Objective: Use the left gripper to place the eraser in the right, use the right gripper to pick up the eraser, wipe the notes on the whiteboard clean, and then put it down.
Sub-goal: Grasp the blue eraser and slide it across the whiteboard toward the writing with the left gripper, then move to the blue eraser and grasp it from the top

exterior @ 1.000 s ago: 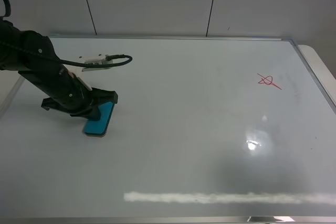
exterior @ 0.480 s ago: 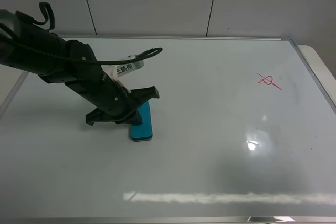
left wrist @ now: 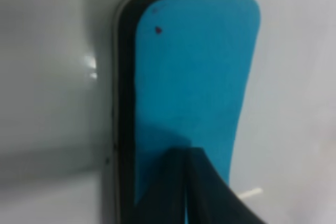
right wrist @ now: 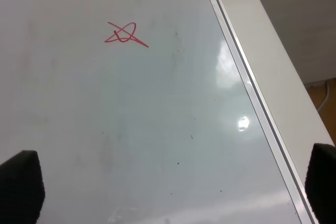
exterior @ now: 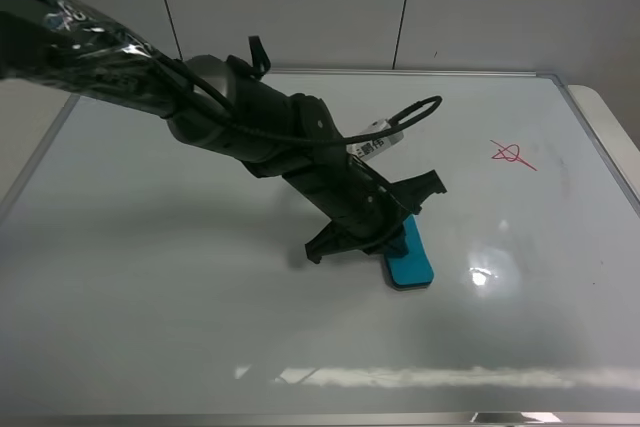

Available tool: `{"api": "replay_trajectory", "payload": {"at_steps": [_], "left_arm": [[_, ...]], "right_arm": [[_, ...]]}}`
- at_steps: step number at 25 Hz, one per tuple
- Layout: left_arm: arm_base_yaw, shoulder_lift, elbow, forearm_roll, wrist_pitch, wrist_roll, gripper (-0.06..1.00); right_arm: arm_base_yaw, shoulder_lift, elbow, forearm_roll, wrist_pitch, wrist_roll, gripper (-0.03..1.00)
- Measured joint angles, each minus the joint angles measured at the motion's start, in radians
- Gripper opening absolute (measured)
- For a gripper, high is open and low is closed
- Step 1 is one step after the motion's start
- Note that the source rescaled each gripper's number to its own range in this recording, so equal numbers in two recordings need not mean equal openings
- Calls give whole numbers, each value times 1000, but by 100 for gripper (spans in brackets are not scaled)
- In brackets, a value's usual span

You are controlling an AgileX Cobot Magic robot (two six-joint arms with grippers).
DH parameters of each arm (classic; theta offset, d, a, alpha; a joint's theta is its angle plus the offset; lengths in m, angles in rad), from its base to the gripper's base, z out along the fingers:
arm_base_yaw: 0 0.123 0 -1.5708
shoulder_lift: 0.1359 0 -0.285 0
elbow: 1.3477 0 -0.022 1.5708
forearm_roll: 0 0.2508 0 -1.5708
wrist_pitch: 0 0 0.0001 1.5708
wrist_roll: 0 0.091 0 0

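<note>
Now the left claw (exterior: 392, 239) is seen drawn narrow, its fingers (left wrist: 173, 192) almost meeting upon the far end of the eraser (exterior: 410, 261), which is held flat on the whiteboard (exterior: 180, 287) with the teal back uppermost and the dark felt underneath. Compared with half a second ago, claw and eraser have been carried together well to the right across the board, from left of the middle to right of it, and the black arm (exterior: 250, 127) is now stretched over the centre. In the high view the eraser is found below and to the left of the notes (exterior: 512, 154), well apart from them; the red scribble is unchanged. The right claw (right wrist: 170, 184) is held wide, only its two dark fingertips (right wrist: 21, 182) being shown, over bare board near the silver frame (right wrist: 247, 82), beyond which the white bench (right wrist: 273, 45) is seen
</note>
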Motion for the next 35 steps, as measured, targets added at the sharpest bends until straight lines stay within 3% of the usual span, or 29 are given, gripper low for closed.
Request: {"api": "replay_trajectory", "payload": {"at_steps": [7, 14, 20, 24, 30, 35], "left_arm": [[-78, 188, -320, -31, 26, -16, 0], [-109, 366, -638, -31, 93, -17, 0], [-110, 397, -706, -4, 127, -21, 0], [-114, 351, -706, 91, 126, -21, 0], [-114, 152, -706, 348, 119, -3, 0], [-109, -37, -575, 489, 109, 162, 0]], "right_arm": [[0, 0, 0, 0, 0, 0, 100], [0, 0, 0, 0, 0, 0, 100], [0, 0, 0, 0, 0, 0, 100], [0, 0, 0, 0, 0, 0, 100], [0, 0, 0, 0, 0, 0, 100], [0, 0, 0, 0, 0, 0, 100]]}}
